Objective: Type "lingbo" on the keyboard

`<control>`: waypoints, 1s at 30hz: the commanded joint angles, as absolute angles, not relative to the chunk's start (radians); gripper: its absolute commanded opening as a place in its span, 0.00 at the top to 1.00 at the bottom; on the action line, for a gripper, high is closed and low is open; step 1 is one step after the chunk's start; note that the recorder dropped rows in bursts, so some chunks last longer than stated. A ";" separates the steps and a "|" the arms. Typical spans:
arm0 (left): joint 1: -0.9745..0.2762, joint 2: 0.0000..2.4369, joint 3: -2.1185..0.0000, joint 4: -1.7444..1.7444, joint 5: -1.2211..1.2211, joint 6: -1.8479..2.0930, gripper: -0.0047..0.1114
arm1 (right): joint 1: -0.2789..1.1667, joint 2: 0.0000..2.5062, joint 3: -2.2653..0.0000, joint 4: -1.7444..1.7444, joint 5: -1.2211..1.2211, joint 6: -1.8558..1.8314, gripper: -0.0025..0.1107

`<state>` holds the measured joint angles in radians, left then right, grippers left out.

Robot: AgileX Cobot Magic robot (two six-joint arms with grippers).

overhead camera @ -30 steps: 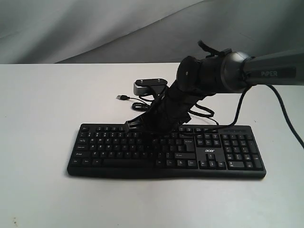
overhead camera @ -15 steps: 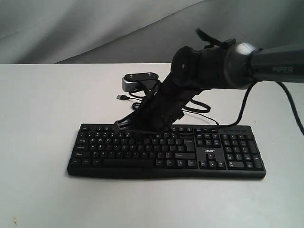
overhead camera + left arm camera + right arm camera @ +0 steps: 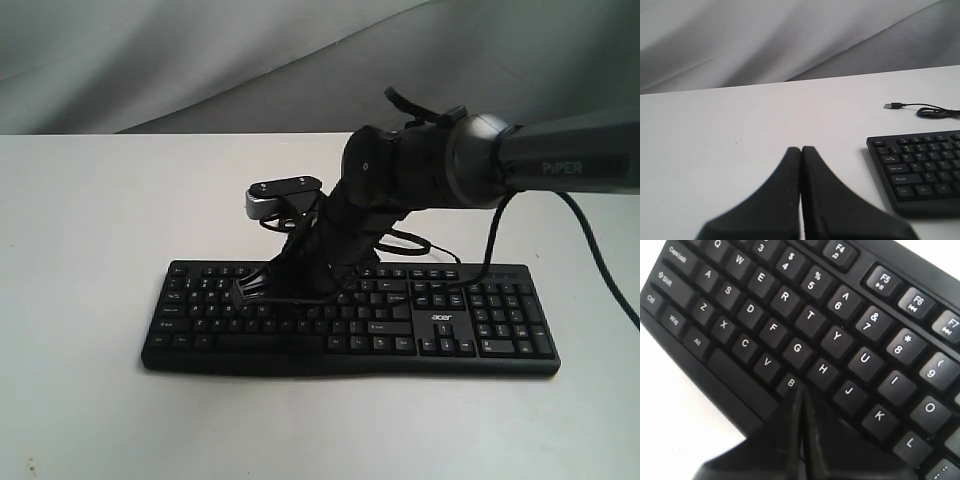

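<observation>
Exterior view, keyboard: I see the keyboard lying flat on the white table, with its long front edge towards the camera and its number pad at the right end.
Exterior view, right arm: the right arm comes in from the right and slants down across the middle. The right gripper ends over the letter keys left of centre.
Left wrist view, left gripper: the left gripper sits over bare table, jaws pressed together with nothing between them.
Left wrist view, keyboard: its Caps Lock end is apart from the gripper, and a loose USB plug lies on the table beyond.
Right wrist view, right gripper: the jaws are closed and empty, with the tip at the B key, below G. I cannot tell whether it touches.
</observation>
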<state>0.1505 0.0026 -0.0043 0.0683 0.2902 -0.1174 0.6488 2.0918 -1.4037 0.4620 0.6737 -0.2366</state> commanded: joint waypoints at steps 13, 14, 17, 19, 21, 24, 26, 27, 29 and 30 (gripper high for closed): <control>0.152 0.000 0.000 0.060 0.286 -0.121 0.96 | 0.668 2.104 -1.404 0.459 0.647 -0.239 0.98; 0.152 0.000 0.000 0.060 0.286 -0.121 0.96 | 0.668 2.104 -1.404 0.459 0.645 -0.239 0.98; 0.152 0.000 0.000 0.060 0.286 -0.121 0.96 | 0.668 2.108 -1.404 0.453 0.641 -0.239 0.98; 0.152 0.000 0.000 0.060 0.286 -0.121 0.96 | 0.668 2.119 -1.404 0.453 0.639 -0.239 0.98; 0.152 0.000 0.000 0.060 0.286 -0.121 0.96 | 0.668 2.126 -1.404 0.453 0.639 -0.239 0.98; 0.152 0.000 0.000 0.060 0.286 -0.121 0.96 | 0.668 2.126 -1.404 0.453 0.633 -0.236 0.98; 0.152 0.000 0.000 0.060 0.286 -0.121 0.96 | 0.668 2.126 -1.404 0.444 0.633 -0.227 0.98; 0.152 0.000 0.000 0.060 0.286 -0.121 0.96 | 0.668 2.126 -1.404 0.436 0.631 -0.217 0.98; 0.152 0.000 0.000 0.060 0.286 -0.121 0.96 | 0.668 2.138 -1.404 0.430 0.633 -0.205 0.98; 0.152 0.000 0.000 0.060 0.286 -0.121 0.96 | 0.668 2.143 -1.404 0.430 0.636 -0.205 0.98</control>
